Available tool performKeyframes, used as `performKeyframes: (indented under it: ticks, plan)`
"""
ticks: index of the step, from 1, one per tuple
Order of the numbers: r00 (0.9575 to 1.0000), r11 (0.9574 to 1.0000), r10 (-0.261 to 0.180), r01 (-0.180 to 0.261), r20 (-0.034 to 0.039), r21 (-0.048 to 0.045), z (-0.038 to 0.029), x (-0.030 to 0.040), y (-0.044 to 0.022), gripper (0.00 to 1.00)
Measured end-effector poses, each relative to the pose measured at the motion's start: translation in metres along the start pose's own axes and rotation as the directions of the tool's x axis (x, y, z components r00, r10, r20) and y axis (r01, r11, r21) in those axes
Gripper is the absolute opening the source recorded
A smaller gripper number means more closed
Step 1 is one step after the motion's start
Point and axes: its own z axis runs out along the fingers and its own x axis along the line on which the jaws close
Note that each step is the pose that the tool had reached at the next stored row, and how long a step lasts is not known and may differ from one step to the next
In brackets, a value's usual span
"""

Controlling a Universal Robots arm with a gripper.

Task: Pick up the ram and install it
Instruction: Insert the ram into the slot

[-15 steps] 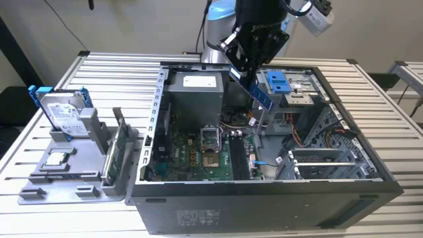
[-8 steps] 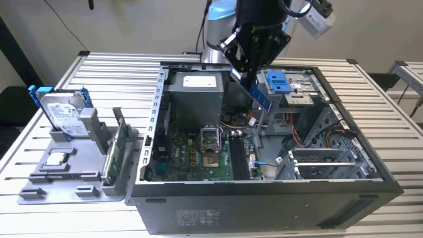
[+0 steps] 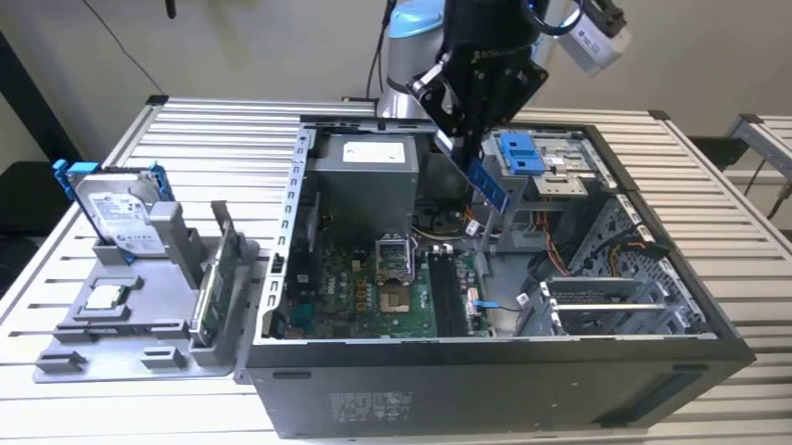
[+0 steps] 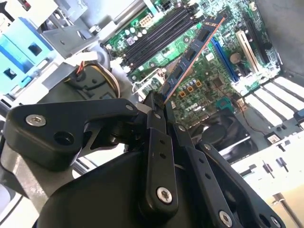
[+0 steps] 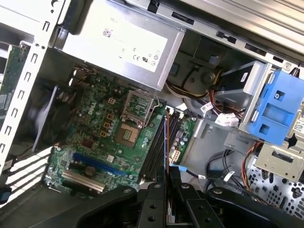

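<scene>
Blue-green ram [image 4: 190, 58] tight in pincer [image 4: 159, 102] over computer case [image 3: 495, 380]

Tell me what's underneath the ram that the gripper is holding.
Below the ram, the motherboard and its black memory slots show. The ram's gripped middle is hidden inside the gripper.

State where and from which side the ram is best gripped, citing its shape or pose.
Grip the middle of one long edge, pinching the two flat faces, coming from above the open case. The ram is long and thin; a middle grip, as the gripper has now, leaves its lower edge clear to reach the slots.
</scene>
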Motion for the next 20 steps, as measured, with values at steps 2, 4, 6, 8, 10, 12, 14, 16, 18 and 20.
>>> performKeyframes:
  ticks: [2, 4, 6, 8, 10, 12, 14, 16, 18, 20]
  plan:
    - [0.9999, 0.9999, 0.01, -0.01, -0.0001, 0.0002, 0.0001, -0.0001, -0.0007, 0.14]
    - [0.9998, 0.9998, 0.02, -0.02, -0.0001, 0.0005, 0.0002, -0.0004, -0.0013, 0.14]
    - [0.9995, 0.9995, 0.031, -0.031, -0.0003, 0.0008, 0.0003, -0.0007, -0.0017, 0.14]
    - [0.9989, 0.9989, 0.046, -0.046, -0.0005, 0.0013, 0.0005, -0.0009, -0.0019, 0.14]
    - [0.9979, 0.9979, 0.065, -0.065, -0.0004, 0.0015, 0.0009, -0.0011, -0.0019, 0.14]
    - [0.996, 0.996, 0.089, -0.089, -0.0005, 0.0021, 0.0013, -0.0011, -0.0019, 0.14]
    - [0.9936, 0.9936, 0.113, -0.113, -0.0006, 0.0026, 0.0016, -0.0012, -0.002, 0.14]
    - [0.9905, 0.9904, 0.138, -0.138, -0.0006, 0.0031, 0.002, -0.0012, -0.002, 0.14]
    - [0.9875, 0.9875, 0.158, -0.158, -0.0007, 0.0036, 0.0023, -0.0013, -0.002, 0.14]
    - [0.9845, 0.9845, 0.175, -0.175, -0.0007, 0.0039, 0.0027, -0.0015, -0.0021, 0.14]
